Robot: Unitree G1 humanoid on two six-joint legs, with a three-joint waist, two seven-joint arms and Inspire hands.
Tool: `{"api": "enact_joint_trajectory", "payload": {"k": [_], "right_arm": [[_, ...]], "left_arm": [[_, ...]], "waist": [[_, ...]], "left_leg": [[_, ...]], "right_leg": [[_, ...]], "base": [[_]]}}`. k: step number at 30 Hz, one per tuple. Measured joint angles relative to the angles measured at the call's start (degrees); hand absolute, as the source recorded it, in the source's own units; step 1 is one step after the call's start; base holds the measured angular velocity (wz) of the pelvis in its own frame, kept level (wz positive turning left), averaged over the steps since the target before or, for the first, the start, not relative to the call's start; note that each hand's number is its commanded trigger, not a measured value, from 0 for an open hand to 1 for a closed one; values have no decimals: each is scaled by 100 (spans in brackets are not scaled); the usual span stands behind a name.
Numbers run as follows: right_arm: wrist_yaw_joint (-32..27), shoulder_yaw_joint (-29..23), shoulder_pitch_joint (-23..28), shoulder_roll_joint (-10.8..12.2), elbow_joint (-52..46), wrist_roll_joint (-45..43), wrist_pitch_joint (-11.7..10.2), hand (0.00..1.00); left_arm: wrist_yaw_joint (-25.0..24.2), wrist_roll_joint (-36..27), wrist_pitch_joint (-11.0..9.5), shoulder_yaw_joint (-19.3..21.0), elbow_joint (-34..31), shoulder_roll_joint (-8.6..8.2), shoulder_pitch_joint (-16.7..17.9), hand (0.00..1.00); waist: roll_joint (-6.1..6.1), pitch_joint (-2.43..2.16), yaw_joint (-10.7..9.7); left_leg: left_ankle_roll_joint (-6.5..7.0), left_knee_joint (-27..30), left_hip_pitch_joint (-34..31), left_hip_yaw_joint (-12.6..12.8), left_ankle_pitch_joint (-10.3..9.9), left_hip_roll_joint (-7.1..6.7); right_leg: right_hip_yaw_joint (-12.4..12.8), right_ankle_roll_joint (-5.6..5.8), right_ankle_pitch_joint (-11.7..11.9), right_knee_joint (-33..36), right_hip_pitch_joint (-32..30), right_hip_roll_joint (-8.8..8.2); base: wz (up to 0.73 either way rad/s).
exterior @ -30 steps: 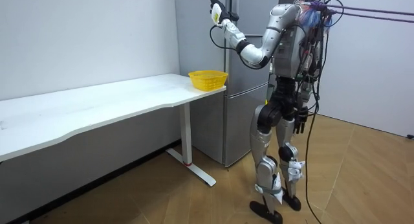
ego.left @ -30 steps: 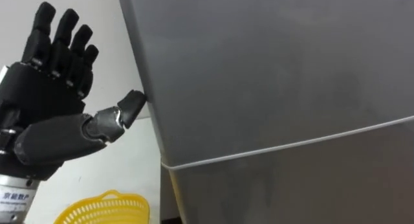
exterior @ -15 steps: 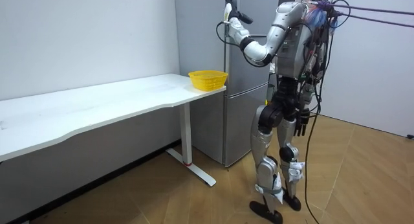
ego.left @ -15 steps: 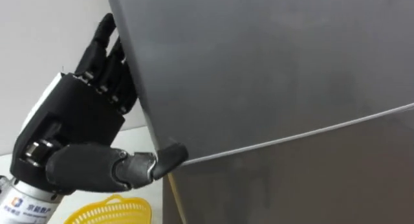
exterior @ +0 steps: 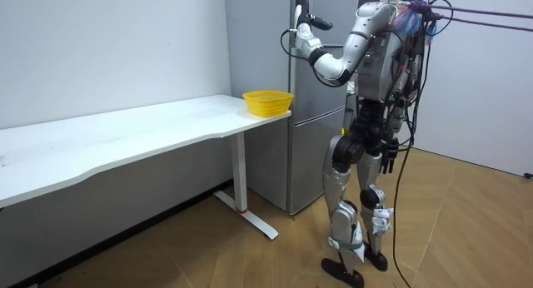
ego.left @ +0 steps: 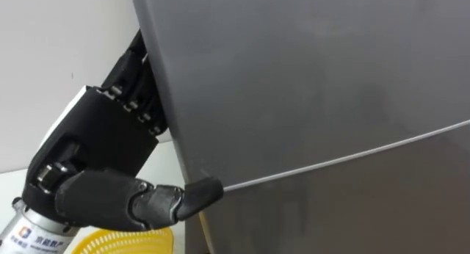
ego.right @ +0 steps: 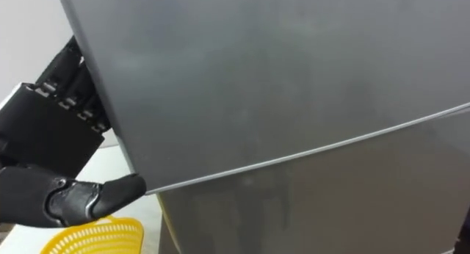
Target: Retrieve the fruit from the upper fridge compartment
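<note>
The left hand (ego.left: 95, 158) is raised at the left edge of the fridge's upper door (ego.left: 308, 85). Its far part is hidden behind that edge, so I cannot tell whether it grips the door. The thumb (ego.left: 183, 197) lies stretched across the front, with its tip at the pale seam between the upper door and the lower door (ego.left: 352, 210). The palm faces the fridge and the wrist comes up from the lower left. As far as the views show, the two doors sit flush, so whatever is inside is hidden. One yellow basket (ego.left: 117, 243) is cut off at the bottom edge; in the room view it stands on the end of the single white bench (exterior: 125, 134) beside the fridge. The right hand (exterior: 385, 161) hangs at the hip, too small to read.
</note>
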Motion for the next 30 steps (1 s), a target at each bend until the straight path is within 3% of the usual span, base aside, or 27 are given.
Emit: {"api": "enact_joint_trajectory", "payload": {"k": [1,2,10,11,13,15,16,21,25,30], "right_arm": [[15,0,1,-4,-9,-16,19,0],[42,-1,-5,-17,-10,-18,40,0],[180,-5,-14,-61,-40,-70,83,0],[201,-5,-12,-70,-46,-70,95,0],[260,-6,-13,-92,-66,-70,103,0],[291,-6,-13,-126,-103,-70,103,0],[302,-6,-13,-142,-105,-70,103,0],[304,1,-10,-200,-109,-175,189,0],[279,6,-16,-207,-126,-169,182,0],[231,25,-76,-206,-265,-168,128,0]], "left_arm": [[-15,-3,7,6,0,2,0,81],[-25,-25,11,12,0,8,0,98],[-16,-365,44,214,0,40,1,100],[-144,-477,43,188,-6,45,1,60],[-255,-623,43,138,-23,73,0,60],[-289,-670,43,138,-35,109,-2,53],[-289,-675,43,138,-49,124,-3,37],[-307,-758,43,-58,-81,184,-104,0],[-400,-756,41,-447,-114,191,-201,0],[-593,-722,66,-873,-187,283,-271,0]], "waist": [[2,-1,0],[1,-1,-5],[26,-8,-2],[23,-5,3],[36,-3,6],[71,15,1],[76,19,0],[175,-9,-50],[167,-2,-49],[105,40,-103]], "left_leg": [[0,0,2,1,0,0],[0,-3,4,2,0,0],[0,-7,-4,2,0,-8],[0,-5,-3,4,0,-9],[1,9,-25,4,0,-9],[2,55,-58,5,-1,-1],[3,70,-74,6,-1,1],[31,71,-57,41,15,5],[44,68,-31,57,26,11],[53,71,-64,75,32,14]], "right_leg": [[5,0,0,2,1,0],[10,0,1,3,4,-1],[31,3,4,-2,13,-6],[46,4,5,-1,11,-6],[45,4,10,0,4,-6],[45,2,30,-1,-2,-5],[45,1,33,-1,-9,-6],[48,0,36,7,17,-3],[82,-1,35,-10,17,2],[115,-1,34,0,-34,4]], "base": [[0],[0],[3],[0],[4],[0],[0],[1],[-2],[-2]]}}
